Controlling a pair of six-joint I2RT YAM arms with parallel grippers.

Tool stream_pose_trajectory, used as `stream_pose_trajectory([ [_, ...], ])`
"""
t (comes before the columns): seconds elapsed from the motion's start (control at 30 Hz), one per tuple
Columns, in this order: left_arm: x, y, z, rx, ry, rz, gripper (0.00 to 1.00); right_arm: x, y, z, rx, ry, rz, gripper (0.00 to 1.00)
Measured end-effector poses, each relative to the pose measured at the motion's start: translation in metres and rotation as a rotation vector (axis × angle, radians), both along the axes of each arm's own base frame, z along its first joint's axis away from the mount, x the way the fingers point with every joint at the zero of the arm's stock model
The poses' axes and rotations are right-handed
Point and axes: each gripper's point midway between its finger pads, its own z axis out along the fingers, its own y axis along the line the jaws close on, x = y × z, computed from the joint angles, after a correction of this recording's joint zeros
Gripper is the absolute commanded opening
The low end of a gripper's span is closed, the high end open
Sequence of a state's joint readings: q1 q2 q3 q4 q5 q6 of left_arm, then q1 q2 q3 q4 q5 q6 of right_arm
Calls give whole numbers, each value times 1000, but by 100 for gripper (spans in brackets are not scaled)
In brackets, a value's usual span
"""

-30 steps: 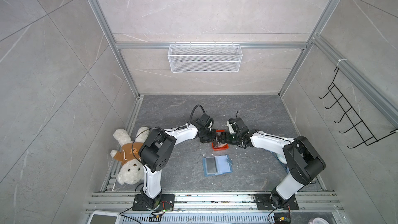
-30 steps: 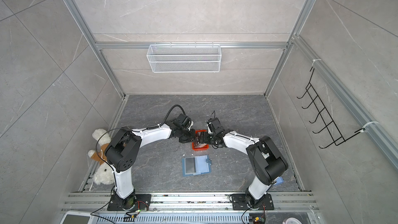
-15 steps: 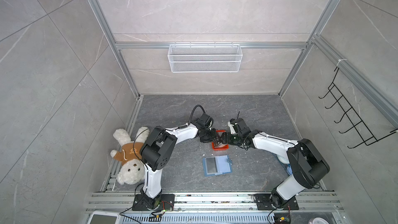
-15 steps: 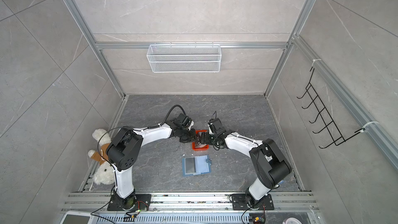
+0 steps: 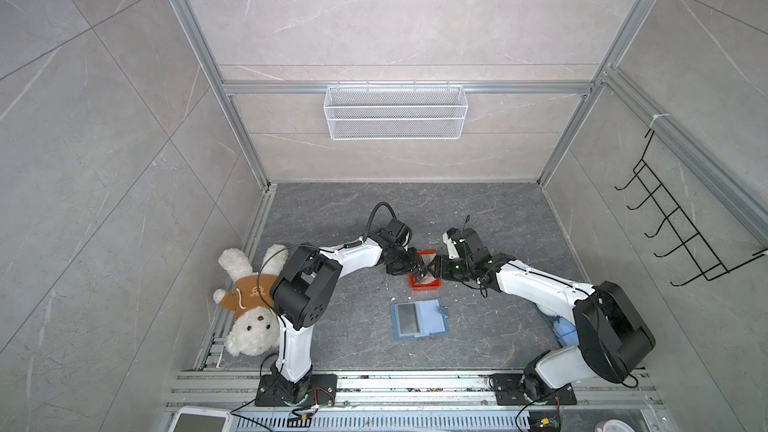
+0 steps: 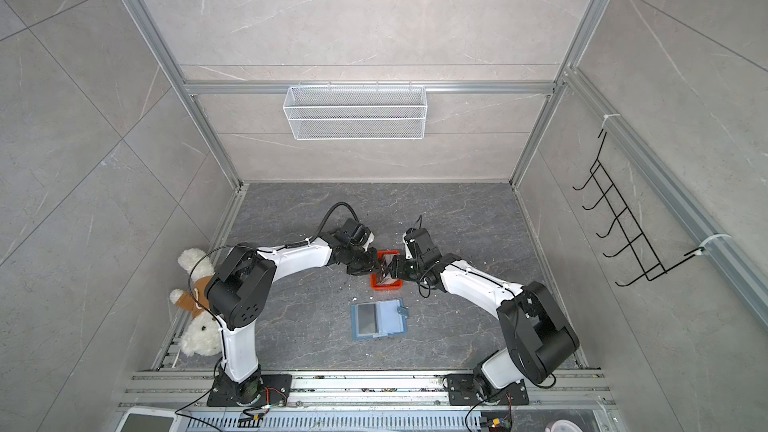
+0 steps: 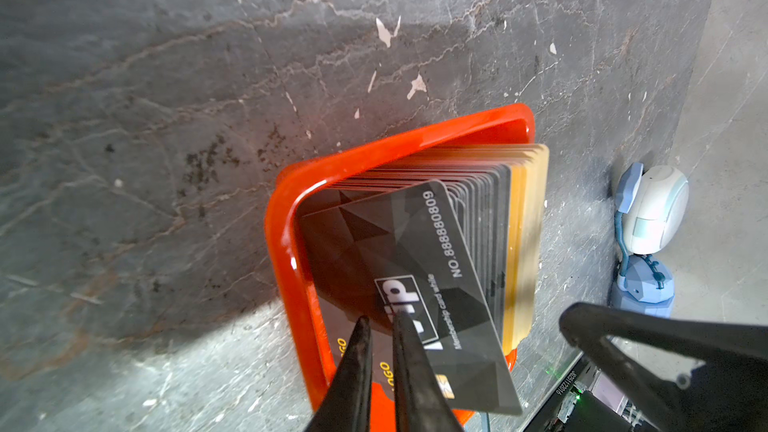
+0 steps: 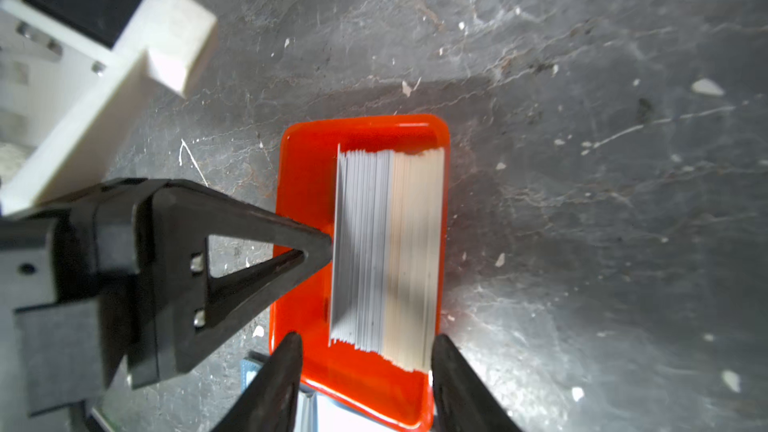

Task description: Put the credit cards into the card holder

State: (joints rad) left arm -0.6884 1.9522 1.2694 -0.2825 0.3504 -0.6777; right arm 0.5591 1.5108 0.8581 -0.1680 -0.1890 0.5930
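While the left gripper (image 7: 380, 322) stays pressed, closed, against the face of the front card (image 7: 415, 251), which sits at a slant to the credit cards (image 8: 386, 251) standing on edge in the orange tray (image 8: 307, 184), the right gripper (image 8: 368, 337) makes the move. Its jaws draw in from wide and now straddle the stack's end, not yet touching either face (a sliver of tray shows on each side). That looks like bracing the pack so one card comes away alone. The card holder (image 5: 419, 319) lies open just beside the tray, towards the robot's bases. Whether its grey pocket already holds a card, I cannot tell.
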Motion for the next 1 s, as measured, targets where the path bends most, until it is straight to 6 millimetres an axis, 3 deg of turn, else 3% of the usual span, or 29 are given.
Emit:
stream_pose_trajectory([
  [0.4, 0, 0, 0, -1, -1, 0, 16, 1, 14, -15, 13, 48, 7, 26],
  [0.67, 1, -1, 1, -5, -5, -1, 16, 1, 21, -12, 28, 37, 16, 17],
  [1.0, 2, -2, 1, -10, -9, -1, 16, 4, 23, -13, 29, 34, 17, 11],
])
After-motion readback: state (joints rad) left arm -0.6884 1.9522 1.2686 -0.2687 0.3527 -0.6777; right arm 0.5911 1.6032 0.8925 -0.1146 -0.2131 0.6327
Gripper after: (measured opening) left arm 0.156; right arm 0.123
